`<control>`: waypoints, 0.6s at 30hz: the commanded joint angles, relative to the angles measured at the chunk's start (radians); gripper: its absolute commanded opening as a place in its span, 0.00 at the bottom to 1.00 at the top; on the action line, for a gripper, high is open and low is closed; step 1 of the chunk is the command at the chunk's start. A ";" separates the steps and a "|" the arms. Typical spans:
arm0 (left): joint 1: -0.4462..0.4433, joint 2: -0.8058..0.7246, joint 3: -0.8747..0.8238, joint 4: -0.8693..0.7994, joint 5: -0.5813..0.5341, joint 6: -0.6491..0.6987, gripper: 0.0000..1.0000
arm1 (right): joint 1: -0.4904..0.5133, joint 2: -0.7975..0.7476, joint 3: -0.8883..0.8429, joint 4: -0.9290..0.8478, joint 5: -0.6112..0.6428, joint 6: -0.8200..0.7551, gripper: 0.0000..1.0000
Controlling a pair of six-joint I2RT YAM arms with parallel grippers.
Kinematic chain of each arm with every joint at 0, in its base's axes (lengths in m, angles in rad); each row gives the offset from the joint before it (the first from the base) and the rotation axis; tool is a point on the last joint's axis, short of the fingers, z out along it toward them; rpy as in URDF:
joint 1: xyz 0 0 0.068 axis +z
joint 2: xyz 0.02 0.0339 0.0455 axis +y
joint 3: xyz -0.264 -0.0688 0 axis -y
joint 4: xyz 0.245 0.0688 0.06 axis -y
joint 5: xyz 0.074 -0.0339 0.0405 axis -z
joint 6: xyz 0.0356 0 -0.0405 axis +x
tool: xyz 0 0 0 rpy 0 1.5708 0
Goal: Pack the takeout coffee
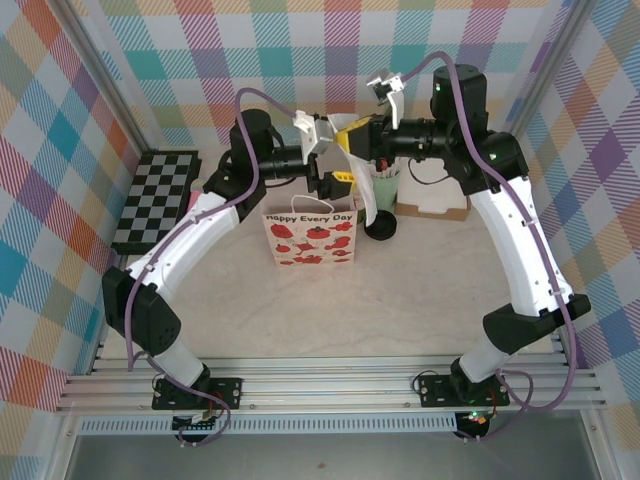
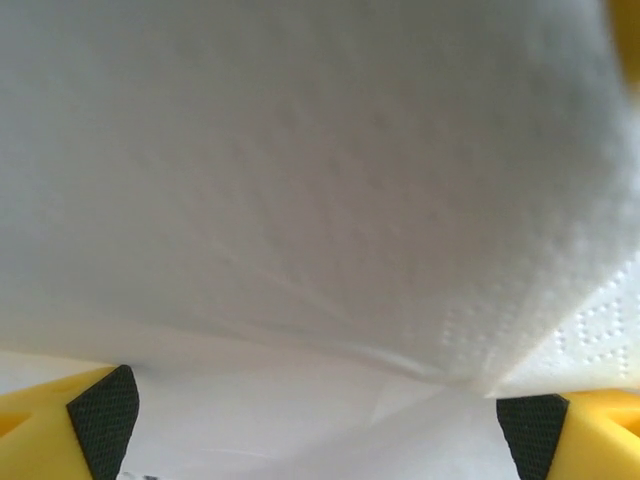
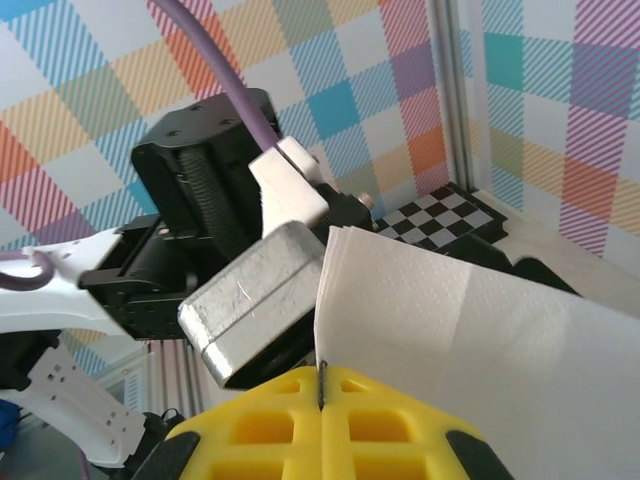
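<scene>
The takeout coffee (image 1: 381,228), a short dark cup with a round black lid, stands on the table just right of the white paper bag (image 1: 310,236) printed with red fruit. Above and behind the bag, my right gripper (image 1: 352,130) (image 3: 322,385) is shut on a white paper napkin (image 3: 450,320), which hangs down as a strip (image 1: 363,185). My left gripper (image 1: 335,178) (image 2: 320,430) faces it over the bag. Its yellow fingers (image 2: 100,420) stand wide apart and open, with the napkin (image 2: 300,180) spread close in front of them.
A pale mint cup (image 1: 386,185) with white sticks stands behind the coffee, next to a flat white-and-brown box (image 1: 432,206). A black-and-white checkerboard (image 1: 160,196) lies at the back left. Plaid walls close in the table on three sides.
</scene>
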 commanded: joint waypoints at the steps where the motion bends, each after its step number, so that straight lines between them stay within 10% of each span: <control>1: 0.020 -0.011 0.005 0.046 0.117 0.023 0.93 | 0.005 0.019 0.033 0.024 -0.057 -0.036 0.00; 7: 0.066 -0.087 -0.082 0.104 -0.124 -0.070 1.00 | 0.005 0.000 -0.008 -0.031 0.122 -0.066 0.00; 18: 0.078 -0.124 -0.040 -0.081 0.121 0.033 0.98 | 0.020 0.097 0.080 -0.160 -0.076 -0.191 0.00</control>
